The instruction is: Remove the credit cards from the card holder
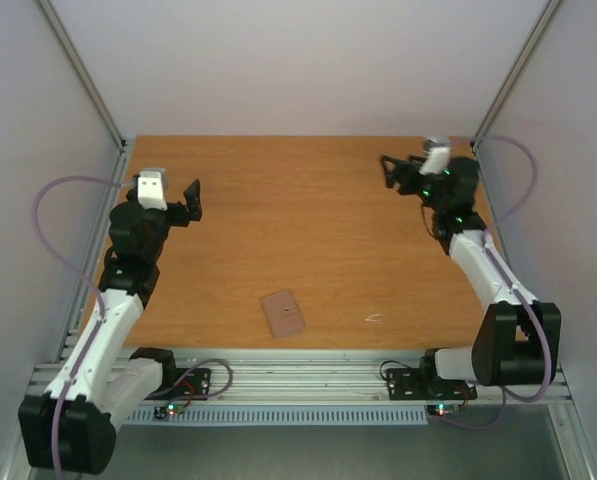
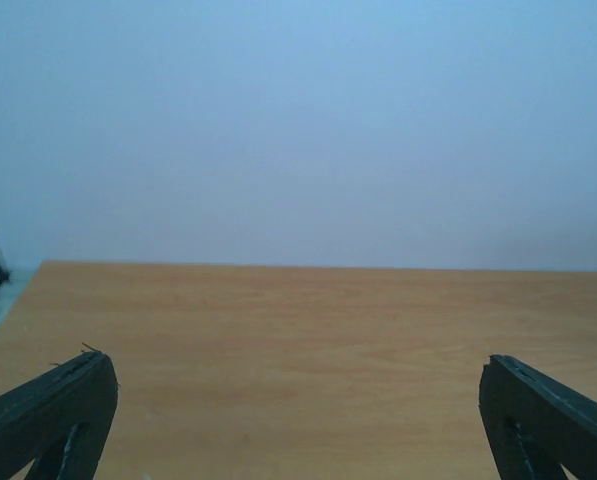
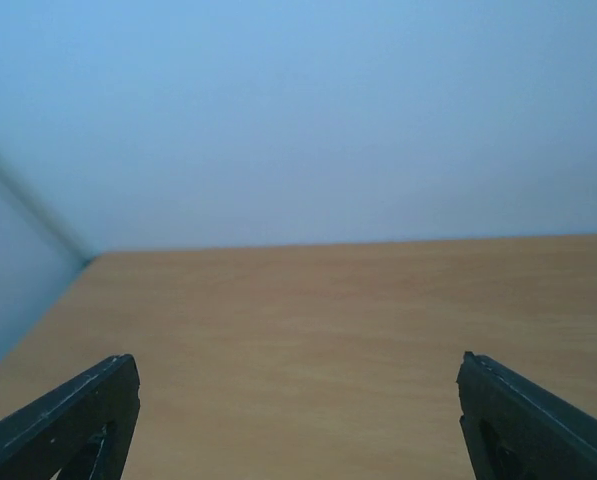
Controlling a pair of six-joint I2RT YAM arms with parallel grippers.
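Near the front edge of the surface (image 1: 328,220), roughly midway between the two arm bases, the card holder (image 1: 283,313) is seen lying flat and closed, its tan-pink outside turned up. Its long axis is set roughly front to back, with the far end swung a little toward the left arm's side and the near end toward the right. What is inside is hidden by the closed cover. A faint dark speck can be made out on its face, but it is too small to be read as lettering. A small pale mark (image 1: 373,319) is seen on the wood just to the right of the holder, apart from it.

The card holder is shown by the top view alone. In each wrist view only bare wood and a pale wall (image 2: 298,120) are shown beyond the dark fingers (image 2: 48,410).

The left gripper (image 2: 296,365) is held well apart from the holder, over the left side of the surface, with its jaws spread wide and nothing between them. The right gripper (image 3: 296,362) is raised near the far right corner, likewise wide apart and with nothing held.
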